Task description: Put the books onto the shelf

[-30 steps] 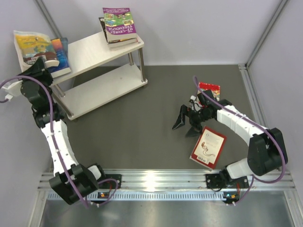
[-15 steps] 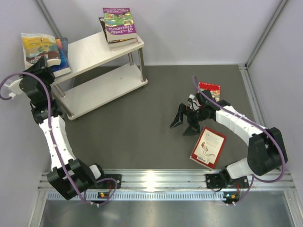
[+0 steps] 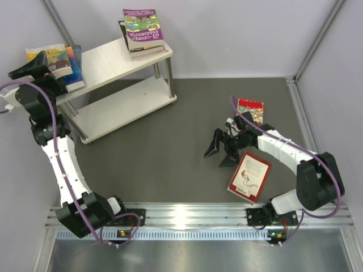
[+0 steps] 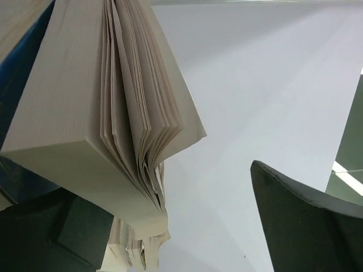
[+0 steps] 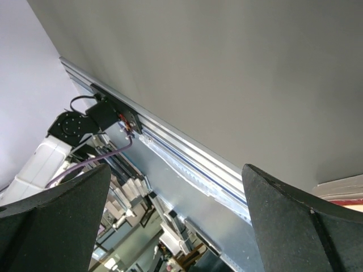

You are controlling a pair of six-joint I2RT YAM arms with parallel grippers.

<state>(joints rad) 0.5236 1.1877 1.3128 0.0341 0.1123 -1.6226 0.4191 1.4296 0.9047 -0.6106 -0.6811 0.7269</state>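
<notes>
left wrist view, fanned book [image 4: 113, 107] cut off, left gripper [image 4: 161, 190] apart, right gripper [image 5: 176, 170] apart

— What fills the frame?
— Grey surface [image 5: 227, 73], mostly, slanting across the top; the jaws stand wide apart, one dark finger [image 5: 57, 221] in each lower corner.
— And past the surface's edge?
— A silver rail [image 5: 187, 153] runs along it; beyond sits a black arm base [image 5: 71, 126] with a purplish cable [image 5: 85, 167] trailing below; pale wall [image 5: 28, 68] on the left; a red-and-pale sliver [image 5: 347, 195] low on the right (too little shows to name it).
</notes>
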